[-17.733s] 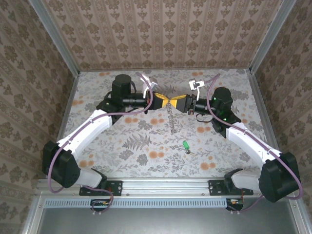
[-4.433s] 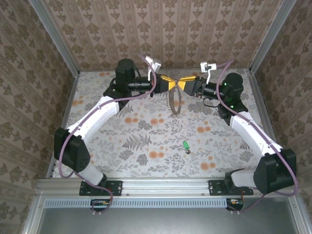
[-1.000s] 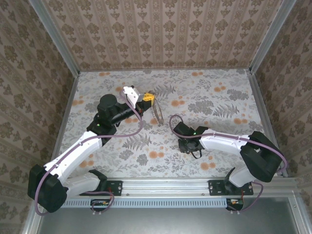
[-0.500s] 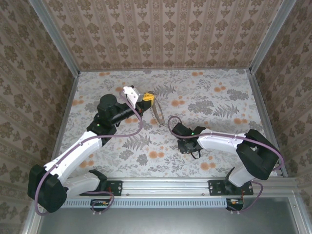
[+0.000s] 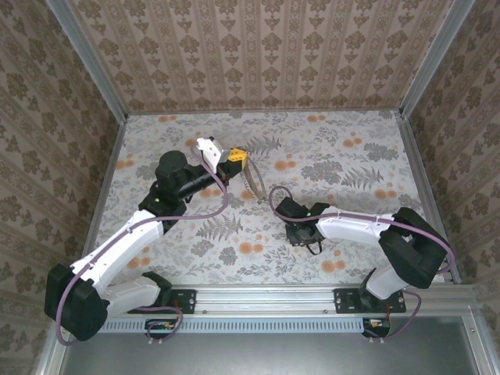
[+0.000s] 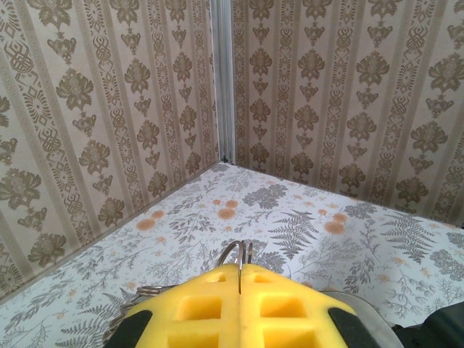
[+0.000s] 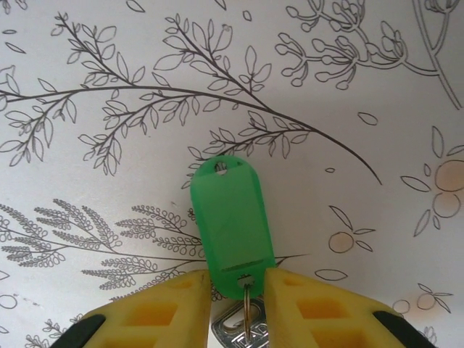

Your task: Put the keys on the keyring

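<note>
Now: right gripper (image 7: 239, 284) is part open, pads on either side of the key (image 7: 230, 217), which lies flat on the table (image 7: 377, 87). The key's long axis runs straight out from the jaws, green head ahead, blade back between them. Left gripper (image 6: 239, 279) is clamped on the keyring (image 5: 251, 178), well apart, up-left of the key. I judge the right arm carries nothing yet.

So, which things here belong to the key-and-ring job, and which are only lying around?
For the job:
green key, between the right gripper's open jaws
keyring, held in the left gripper

Only surroundings:
floral table
wallpaper walls
metal rail
</note>
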### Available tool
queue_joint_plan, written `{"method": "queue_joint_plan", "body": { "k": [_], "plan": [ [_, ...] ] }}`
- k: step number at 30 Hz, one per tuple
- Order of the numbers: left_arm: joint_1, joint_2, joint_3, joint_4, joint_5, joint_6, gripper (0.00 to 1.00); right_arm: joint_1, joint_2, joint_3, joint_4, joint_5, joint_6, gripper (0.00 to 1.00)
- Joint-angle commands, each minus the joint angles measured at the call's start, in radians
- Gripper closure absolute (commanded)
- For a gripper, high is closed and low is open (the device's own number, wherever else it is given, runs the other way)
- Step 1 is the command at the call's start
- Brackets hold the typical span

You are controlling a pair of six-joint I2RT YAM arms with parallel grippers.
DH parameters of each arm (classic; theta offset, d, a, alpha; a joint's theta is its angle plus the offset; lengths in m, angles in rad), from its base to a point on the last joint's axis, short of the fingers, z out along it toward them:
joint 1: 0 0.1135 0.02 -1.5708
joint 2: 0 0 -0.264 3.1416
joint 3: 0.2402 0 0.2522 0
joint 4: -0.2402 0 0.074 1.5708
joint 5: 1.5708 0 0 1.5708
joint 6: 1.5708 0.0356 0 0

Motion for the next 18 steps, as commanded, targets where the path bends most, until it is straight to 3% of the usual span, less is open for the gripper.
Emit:
{"method": "queue_joint_plan", "body": {
  "k": [1,18],
  "plan": [
    [0.005,-0.019,-0.006,0.073,0.015,-0.023,1.00,0.008,-0.040,-0.008,-0.044,0.032,-0.008,0.72],
    [0.005,-0.014,-0.002,0.077,0.019,-0.032,1.00,0.008,-0.053,-0.040,-0.032,0.032,-0.007,0.78]
  ]
}}
